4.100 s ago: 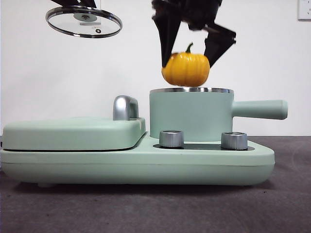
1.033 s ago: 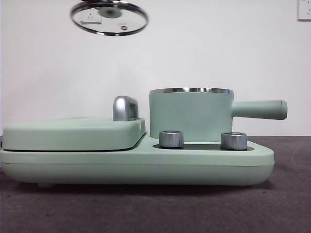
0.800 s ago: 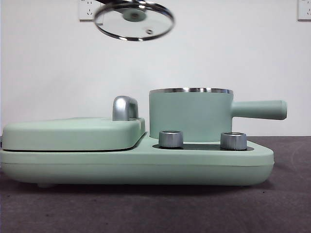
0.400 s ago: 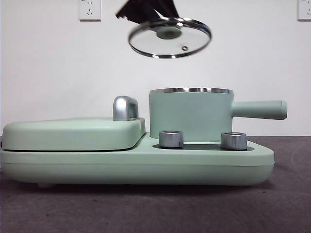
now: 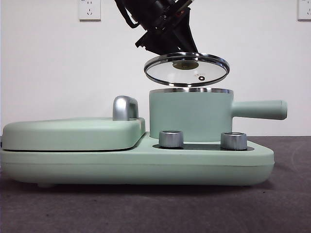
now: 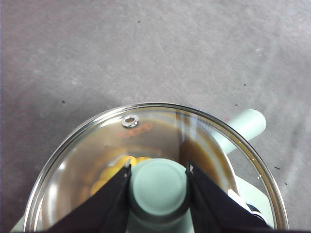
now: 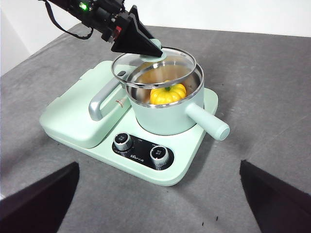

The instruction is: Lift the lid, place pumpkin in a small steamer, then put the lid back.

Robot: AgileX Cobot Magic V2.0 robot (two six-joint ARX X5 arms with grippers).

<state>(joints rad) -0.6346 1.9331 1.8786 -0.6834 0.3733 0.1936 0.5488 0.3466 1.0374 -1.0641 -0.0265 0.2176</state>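
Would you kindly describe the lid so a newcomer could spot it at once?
Find the wide mint-green base; the small steamer stands on it. Just above its rim hangs the lid, gripped by the left hand: the only clear glass disc, steel-rimmed, unlike the opaque flat cover beside it.

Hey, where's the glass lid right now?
In the front view the lid hangs just above the small steamer, not yet touching its rim, tilted slightly. The left gripper holds it by its knob, and the pumpkin sits inside the pot below.
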